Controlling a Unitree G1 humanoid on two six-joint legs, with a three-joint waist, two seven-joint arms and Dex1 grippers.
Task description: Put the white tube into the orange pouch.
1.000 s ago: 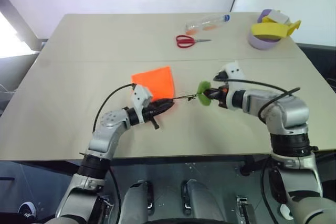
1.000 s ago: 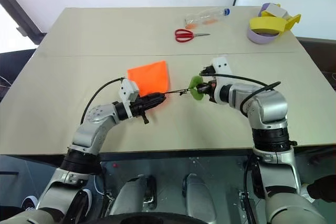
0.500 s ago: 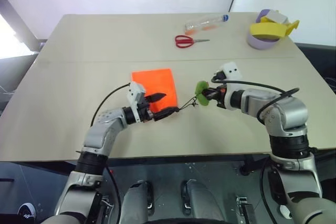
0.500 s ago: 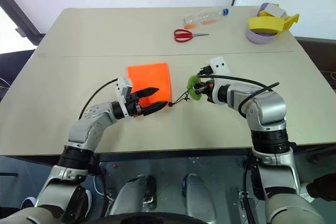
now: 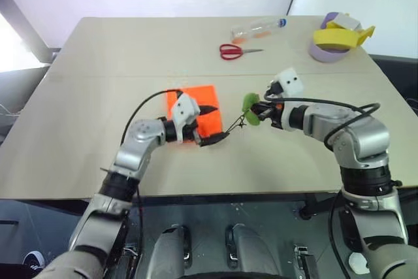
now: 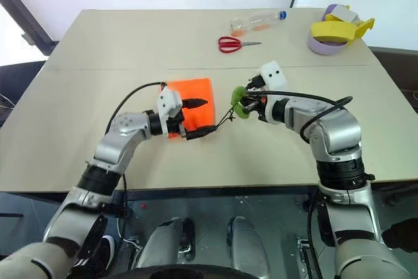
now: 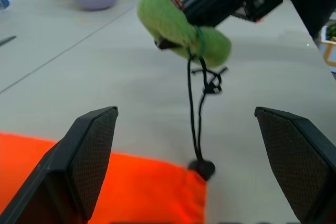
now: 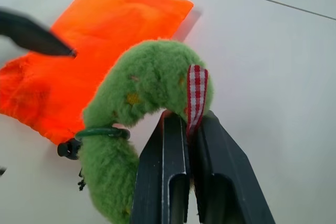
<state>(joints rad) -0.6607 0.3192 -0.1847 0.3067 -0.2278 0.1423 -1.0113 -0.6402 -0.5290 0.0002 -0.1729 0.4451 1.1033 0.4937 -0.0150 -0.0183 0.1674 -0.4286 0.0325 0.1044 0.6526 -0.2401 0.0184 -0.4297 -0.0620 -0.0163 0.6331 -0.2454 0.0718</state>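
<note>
Right gripper (image 6: 253, 104): fingers are pinching shut on the green disc (image 8: 137, 93), a fuzzy curved piece with a red-checked ribbon tab, and holding it well above the table (image 5: 78, 109).
Black cord (image 7: 193, 114): is hanging from the disc down to the near right corner of the orange pouch (image 5: 208, 98).
Left gripper (image 5: 212, 124): fingers (image 7: 92, 153) are standing wide apart, holding nothing, hovering at the pouch's near right corner, one finger over the fabric, the other just past its near edge.
Orange pouch: is lying flat mid-table, between the two arms; its left part is sitting behind the left wrist.
White tube: cannot tell where it is.
Scissors (image 5: 236, 50), clear bottle (image 5: 258, 29), yellow and purple bowls (image 5: 336, 38): are sitting along the far edge.
Open room: bare tabletop is lying to the left of the pouch and between the pouch and the scissors.
</note>
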